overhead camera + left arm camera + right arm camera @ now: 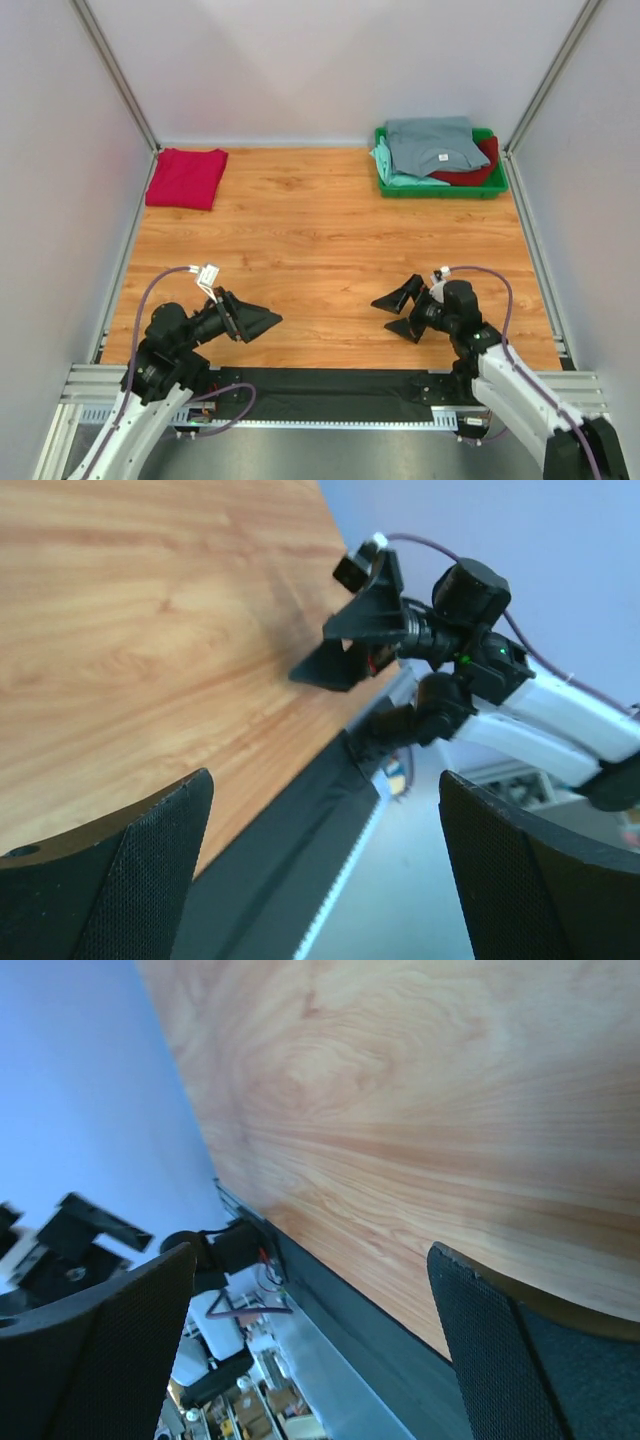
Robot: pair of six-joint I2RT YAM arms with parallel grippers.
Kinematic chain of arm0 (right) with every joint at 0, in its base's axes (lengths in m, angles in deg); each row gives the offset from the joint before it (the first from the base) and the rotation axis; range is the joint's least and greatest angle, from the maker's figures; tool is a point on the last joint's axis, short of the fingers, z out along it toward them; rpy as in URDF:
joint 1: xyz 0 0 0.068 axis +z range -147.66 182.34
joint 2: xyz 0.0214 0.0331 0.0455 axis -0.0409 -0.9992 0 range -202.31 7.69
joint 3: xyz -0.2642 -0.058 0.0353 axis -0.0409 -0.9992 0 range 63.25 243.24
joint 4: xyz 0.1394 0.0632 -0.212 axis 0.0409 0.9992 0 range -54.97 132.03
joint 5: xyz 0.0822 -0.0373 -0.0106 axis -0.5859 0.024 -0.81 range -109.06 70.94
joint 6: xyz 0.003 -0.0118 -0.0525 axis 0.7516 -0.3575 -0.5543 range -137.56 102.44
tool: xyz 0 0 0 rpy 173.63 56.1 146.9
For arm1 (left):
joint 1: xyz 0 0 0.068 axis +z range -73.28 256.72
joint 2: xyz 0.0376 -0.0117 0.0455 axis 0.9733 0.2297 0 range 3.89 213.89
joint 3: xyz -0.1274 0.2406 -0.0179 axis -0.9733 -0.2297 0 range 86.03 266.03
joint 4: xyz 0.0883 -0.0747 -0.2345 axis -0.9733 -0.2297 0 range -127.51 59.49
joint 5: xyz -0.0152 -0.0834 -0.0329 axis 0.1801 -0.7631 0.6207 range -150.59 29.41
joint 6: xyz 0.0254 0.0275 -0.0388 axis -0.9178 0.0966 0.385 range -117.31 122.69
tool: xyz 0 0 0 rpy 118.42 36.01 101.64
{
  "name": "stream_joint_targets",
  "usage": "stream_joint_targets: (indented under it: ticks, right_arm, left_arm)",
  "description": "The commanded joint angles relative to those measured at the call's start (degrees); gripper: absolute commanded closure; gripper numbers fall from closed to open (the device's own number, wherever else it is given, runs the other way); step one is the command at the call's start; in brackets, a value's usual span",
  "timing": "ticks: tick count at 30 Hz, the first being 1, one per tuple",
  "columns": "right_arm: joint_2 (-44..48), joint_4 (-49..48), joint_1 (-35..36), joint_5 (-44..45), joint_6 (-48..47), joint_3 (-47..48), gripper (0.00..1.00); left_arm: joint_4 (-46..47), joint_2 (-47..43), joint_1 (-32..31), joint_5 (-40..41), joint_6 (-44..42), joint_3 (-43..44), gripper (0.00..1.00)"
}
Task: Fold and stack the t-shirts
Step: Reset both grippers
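1. T-shirts (450, 135), top view: crimson-red tee (186, 178) folded at the far left corner; grey-blue tee (432, 150) atop mint-green tee (405, 181) and darker red tee (478, 177) in the green tray (440, 193), far right. Left gripper (265, 321) and right gripper (383, 314) by the bases, both spread wide, empty, well apart from all cloth.
2. Left wrist view: left fingers (130, 880) splayed over bare table (130, 630), no tee in sight.
3. Right wrist view: right fingers (110, 1350) parted, nothing between. Best next, as judged: pinch only the grey-blue top layer, lift clear of the tray rim.
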Motion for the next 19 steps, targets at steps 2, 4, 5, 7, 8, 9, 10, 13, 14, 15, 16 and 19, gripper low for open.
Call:
stream_joint_targets:
  ticks: [2, 4, 5, 7, 8, 9, 10, 13, 14, 15, 16, 19]
  right_arm:
    - [16.0, -9.6, 0.3, 0.0, 10.5, -8.0, 0.00]
    - [28.5, -3.8, 0.1, -0.2, 13.2, -12.8, 0.00]
    - [33.1, 2.0, 0.3, 0.8, 12.0, -13.0, 0.00]
    - [47.0, 17.2, 0.3, 1.5, 10.9, -13.1, 0.00]
    - [45.2, 17.7, 0.3, 0.4, 10.0, -13.0, 0.00]
    - [43.4, 15.8, 0.4, 0.0, 9.1, -12.9, 0.00]
    - [40.2, 15.1, 0.3, -0.4, 7.8, -13.0, 0.00]
    - [40.3, 16.0, 0.5, 0.7, 7.0, -13.0, 0.00]
    - [41.8, 16.8, 0.5, 1.4, 6.7, -13.1, 0.00]
    - [42.8, 18.0, 0.5, 1.5, 6.5, -13.1, 0.00]
    - [44.4, 18.5, 0.6, 1.7, 6.5, -13.1, 0.00]
    - [46.0, 17.6, 0.5, 0.9, 6.9, -13.0, 0.00]
  left_arm:
    - [7.5, -7.8, -0.2, -14.6, 18.3, -8.5, 0.01]
    - [17.6, -10.2, -0.2, -16.0, 22.5, -12.5, 0.00]
    - [22.9, -8.3, -0.3, -17.5, 27.2, -14.0, 0.00]
    - [41.5, -9.7, -0.3, -14.8, 37.2, -23.2, 0.00]
    - [42.8, -9.6, -0.5, -14.2, 36.3, -24.1, 0.00]
    - [43.5, -9.3, -1.1, -13.7, 35.7, -24.5, 0.00]
    - [43.4, -9.2, -1.2, -13.0, 35.2, -24.4, 0.00]
    - [40.6, -9.7, -1.3, -13.9, 33.5, -24.1, 0.00]
    - [39.1, -10.2, -1.3, -15.2, 32.0, -24.0, 0.00]
    - [35.6, -10.0, -1.3, -15.8, 31.1, -23.8, 0.00]
    - [33.6, -10.1, -1.6, -16.2, 30.1, -23.8, 0.00]
    - [28.4, -10.1, -2.4, -15.5, 26.4, -23.4, 0.00]
